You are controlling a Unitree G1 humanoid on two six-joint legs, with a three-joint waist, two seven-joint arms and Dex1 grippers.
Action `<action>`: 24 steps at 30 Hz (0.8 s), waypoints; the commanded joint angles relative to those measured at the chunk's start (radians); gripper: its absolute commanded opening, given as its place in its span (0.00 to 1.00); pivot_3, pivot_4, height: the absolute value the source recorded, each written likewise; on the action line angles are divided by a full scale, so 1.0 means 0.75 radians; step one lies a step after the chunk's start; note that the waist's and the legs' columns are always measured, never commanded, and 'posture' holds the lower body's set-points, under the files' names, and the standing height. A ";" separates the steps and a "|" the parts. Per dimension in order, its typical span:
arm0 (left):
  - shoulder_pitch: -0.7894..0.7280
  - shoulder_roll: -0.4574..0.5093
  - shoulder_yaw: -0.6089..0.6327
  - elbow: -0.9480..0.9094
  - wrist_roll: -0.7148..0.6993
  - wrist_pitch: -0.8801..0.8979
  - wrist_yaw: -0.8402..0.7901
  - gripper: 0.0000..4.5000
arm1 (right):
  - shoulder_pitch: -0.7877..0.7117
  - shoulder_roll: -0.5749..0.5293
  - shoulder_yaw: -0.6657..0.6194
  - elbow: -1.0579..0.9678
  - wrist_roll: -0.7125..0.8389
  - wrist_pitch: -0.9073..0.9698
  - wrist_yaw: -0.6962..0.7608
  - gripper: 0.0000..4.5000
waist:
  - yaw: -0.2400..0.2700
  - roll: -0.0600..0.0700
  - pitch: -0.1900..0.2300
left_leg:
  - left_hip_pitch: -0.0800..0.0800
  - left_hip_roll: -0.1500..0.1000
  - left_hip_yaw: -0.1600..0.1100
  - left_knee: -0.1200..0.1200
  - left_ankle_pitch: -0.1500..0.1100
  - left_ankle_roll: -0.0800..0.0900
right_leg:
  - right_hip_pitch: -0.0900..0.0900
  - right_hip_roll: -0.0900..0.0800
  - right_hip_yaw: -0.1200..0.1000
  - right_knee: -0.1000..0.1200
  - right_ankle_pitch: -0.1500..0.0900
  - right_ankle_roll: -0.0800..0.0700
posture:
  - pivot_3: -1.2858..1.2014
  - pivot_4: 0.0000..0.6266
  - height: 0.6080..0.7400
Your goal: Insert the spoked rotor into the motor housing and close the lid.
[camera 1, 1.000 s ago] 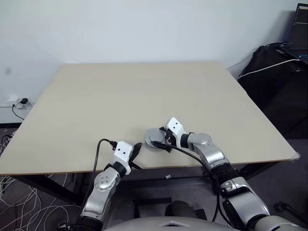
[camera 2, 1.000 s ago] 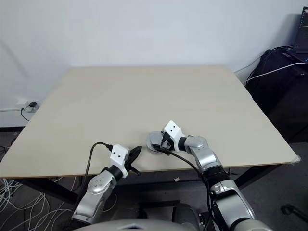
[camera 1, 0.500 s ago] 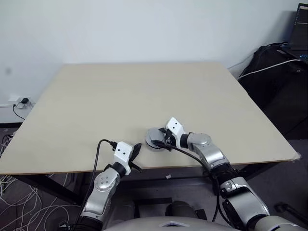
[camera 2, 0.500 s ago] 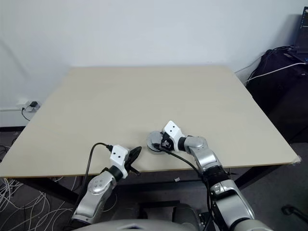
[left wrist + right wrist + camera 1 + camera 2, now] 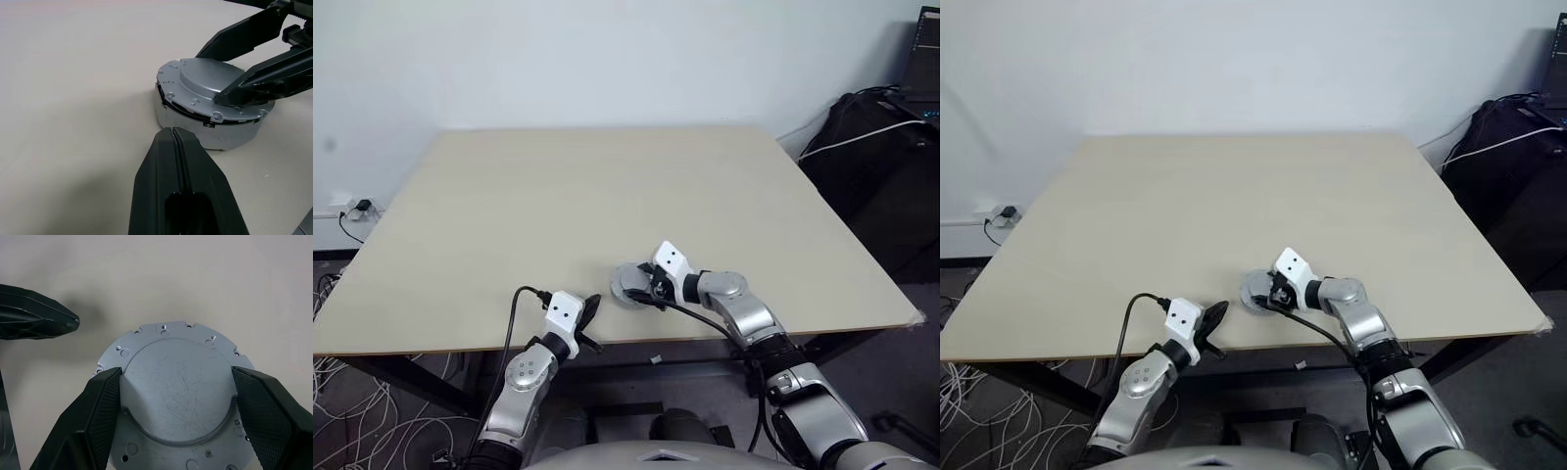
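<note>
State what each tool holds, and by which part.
Right tool grips the lid by opposite sides of its raised centre. Left tool is shut and holds nothing.

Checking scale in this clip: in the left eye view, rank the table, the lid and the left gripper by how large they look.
1. Table, by far the largest.
2. Lid.
3. Left gripper, shut. It looks about the lid's size and sits nearer the camera, so the last two places are unsure.

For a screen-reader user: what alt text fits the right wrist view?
The right gripper straddles the raised centre of the silvery lid, a finger at each side, on a beige table. The shut left gripper points at it from beside.
</note>
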 commanded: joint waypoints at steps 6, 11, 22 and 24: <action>-0.018 -0.001 0.014 0.019 -0.004 -0.066 -0.003 0.00 | -0.014 0.014 0.002 -0.015 -0.041 0.019 -0.075 0.72 | -0.001 0.001 -0.001 | 0.000 0.000 0.000 0.000 0.000 0.000 | 0.000 0.000 0.000 0.000 0.000 0.000 | 0.52 0.00 1.00; -0.015 -0.004 0.012 0.012 -0.002 -0.065 0.001 0.00 | -0.017 0.009 0.025 -0.002 -0.078 0.039 -0.107 0.72 | -0.002 0.004 -0.004 | 0.001 0.000 0.000 0.000 0.000 0.000 | 0.001 0.000 0.000 0.001 0.000 0.000 | 0.52 0.00 1.00; -0.010 -0.005 0.002 -0.045 -0.004 -0.024 0.004 0.00 | -0.010 -0.039 0.079 -0.025 -0.103 0.107 -0.060 0.72 | 0.001 0.009 -0.008 | 0.002 0.000 0.000 0.000 0.000 0.000 | 0.002 0.000 -0.002 0.001 0.001 0.000 | 0.52 0.00 1.00; -0.010 -0.005 0.000 -0.055 -0.004 -0.015 0.003 0.00 | -0.009 -0.044 0.085 -0.031 -0.104 0.125 -0.058 0.72 | 0.004 0.009 -0.008 | 0.001 0.000 0.000 0.001 0.000 0.000 | 0.002 0.000 -0.002 0.000 0.001 0.000 | 0.52 0.00 1.00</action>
